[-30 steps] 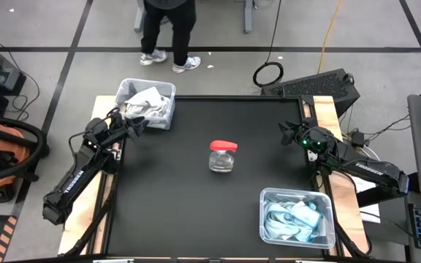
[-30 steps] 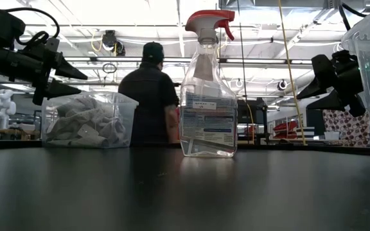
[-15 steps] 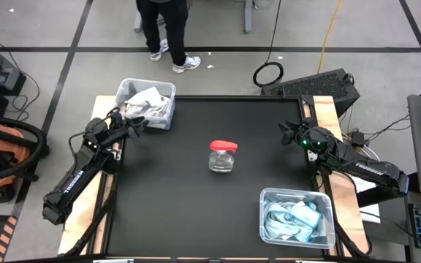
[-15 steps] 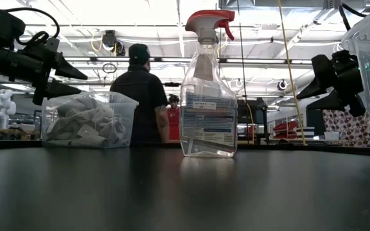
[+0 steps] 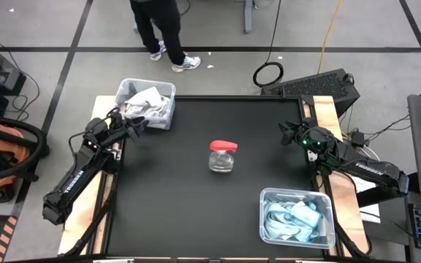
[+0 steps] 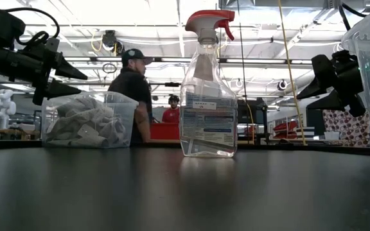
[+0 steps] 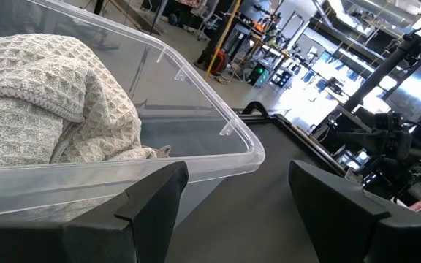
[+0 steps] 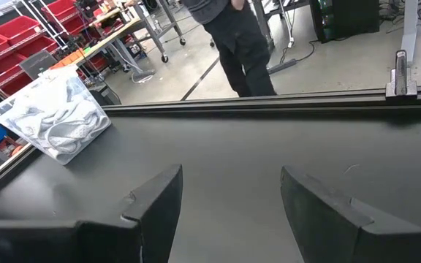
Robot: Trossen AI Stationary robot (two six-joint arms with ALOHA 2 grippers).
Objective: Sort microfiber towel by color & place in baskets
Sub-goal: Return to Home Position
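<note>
**At the desk (image 5: 174, 197) edges: both sets of fingers open, towels sorted**

At 10 o'clock the left fingers (image 7: 152, 208) stand spread apart and hold nothing, just beside the clear basket (image 5: 129, 82) at 11 o'clock, which is heaped with white-grey towels (image 5: 148, 102). At 2 o'clock the right fingers (image 8: 156, 208) are likewise spread and empty. The second basket (image 5: 262, 215), at 4 o'clock, holds the light blue towels (image 5: 291, 219). A spray bottle (image 5: 222, 157) stands near the centre. A person (image 5: 156, 25) is on the floor beyond 12 o'clock.

floor (image 5: 35, 73): grey, crossed by black tape lines | ceiling lights (image 6: 127, 9): bright overhead rows | person (image 5: 156, 29): on the floor, well beyond left gripper (image 5: 139, 124) | red bins (image 8: 9, 40): shelved, far ahead of right gripper (image 8: 230, 179)
</note>
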